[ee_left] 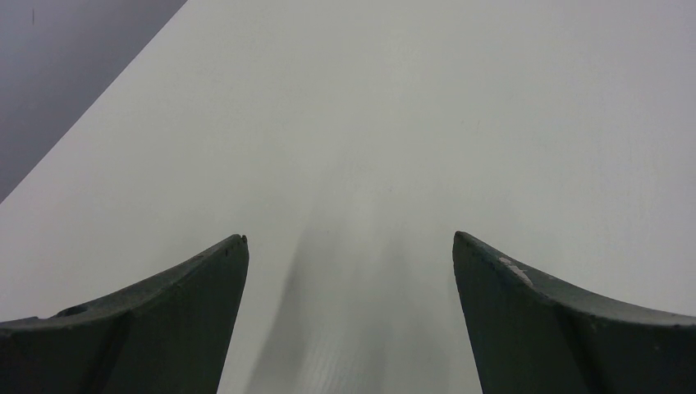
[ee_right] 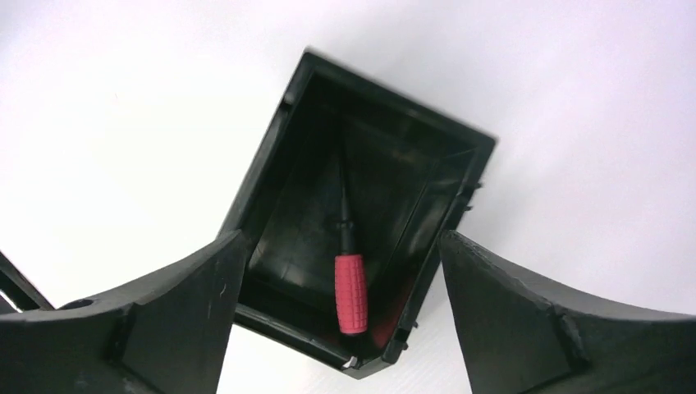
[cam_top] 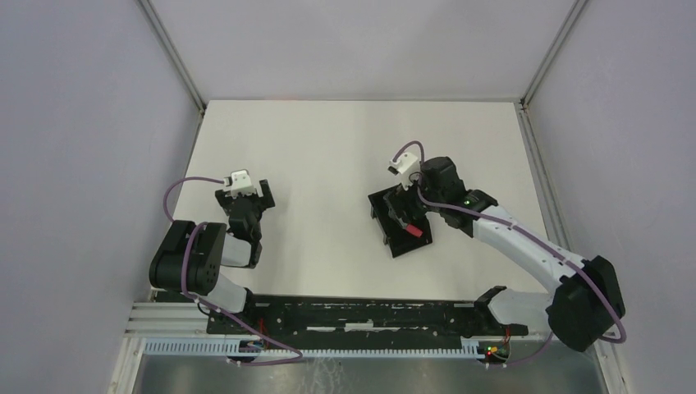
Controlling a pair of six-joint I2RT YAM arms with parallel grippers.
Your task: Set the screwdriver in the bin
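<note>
Now your red-handled slim screwdriver (ee_right: 350,294) lies lengthwise in the black plastic bin (ee_right: 261,176), shaft pointing away from the wide-open right gripper (ee_right: 341,240). Your left gripper (ee_left: 349,240) gapes empty too.

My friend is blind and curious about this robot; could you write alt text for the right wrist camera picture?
A red-handled screwdriver lies inside a black rectangular bin on a white table, handle toward the camera. The right gripper hangs open above it, its dark fingers at both lower corners.
</note>
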